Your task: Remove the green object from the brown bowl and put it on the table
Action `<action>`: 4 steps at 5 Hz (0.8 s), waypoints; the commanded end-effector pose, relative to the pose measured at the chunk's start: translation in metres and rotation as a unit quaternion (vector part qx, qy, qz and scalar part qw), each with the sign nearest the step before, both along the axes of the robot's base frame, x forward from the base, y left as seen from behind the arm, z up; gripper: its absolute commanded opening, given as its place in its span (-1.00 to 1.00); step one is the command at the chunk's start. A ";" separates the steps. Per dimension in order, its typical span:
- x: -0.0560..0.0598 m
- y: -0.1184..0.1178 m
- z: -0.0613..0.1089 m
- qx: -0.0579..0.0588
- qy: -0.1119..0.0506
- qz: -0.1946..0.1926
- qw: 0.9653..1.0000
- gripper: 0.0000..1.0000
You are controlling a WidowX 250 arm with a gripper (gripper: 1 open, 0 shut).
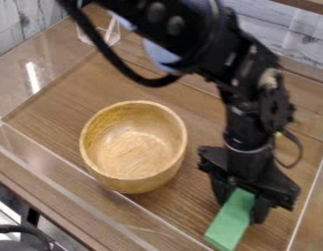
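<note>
The green object (232, 222), a flat elongated block, hangs tilted low over the table (164, 211) at the lower right, its upper end between the fingers of my gripper (247, 199), which is shut on it. Whether its lower end touches the tabletop I cannot tell. The brown bowl (131, 144), round and light wood, sits to the left of the gripper with nothing inside. My black arm reaches down from the upper middle and points almost straight down.
Clear acrylic walls (32, 69) run around the table's edges, with the right wall close beside the gripper. The arm covers the back right part of the tabletop.
</note>
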State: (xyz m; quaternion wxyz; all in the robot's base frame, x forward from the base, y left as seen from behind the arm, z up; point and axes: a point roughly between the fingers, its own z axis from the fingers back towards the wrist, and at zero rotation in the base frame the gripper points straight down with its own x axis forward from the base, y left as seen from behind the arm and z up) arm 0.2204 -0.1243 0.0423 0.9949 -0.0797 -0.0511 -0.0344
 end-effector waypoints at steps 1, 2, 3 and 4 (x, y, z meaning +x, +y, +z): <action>0.017 -0.007 -0.012 -0.023 -0.021 -0.059 0.998 -1.00; 0.024 -0.004 -0.014 -0.028 -0.020 -0.099 0.994 -1.00; 0.020 -0.005 -0.012 -0.032 -0.020 -0.081 0.996 -1.00; 0.016 -0.007 -0.010 -0.035 -0.020 -0.062 0.997 -1.00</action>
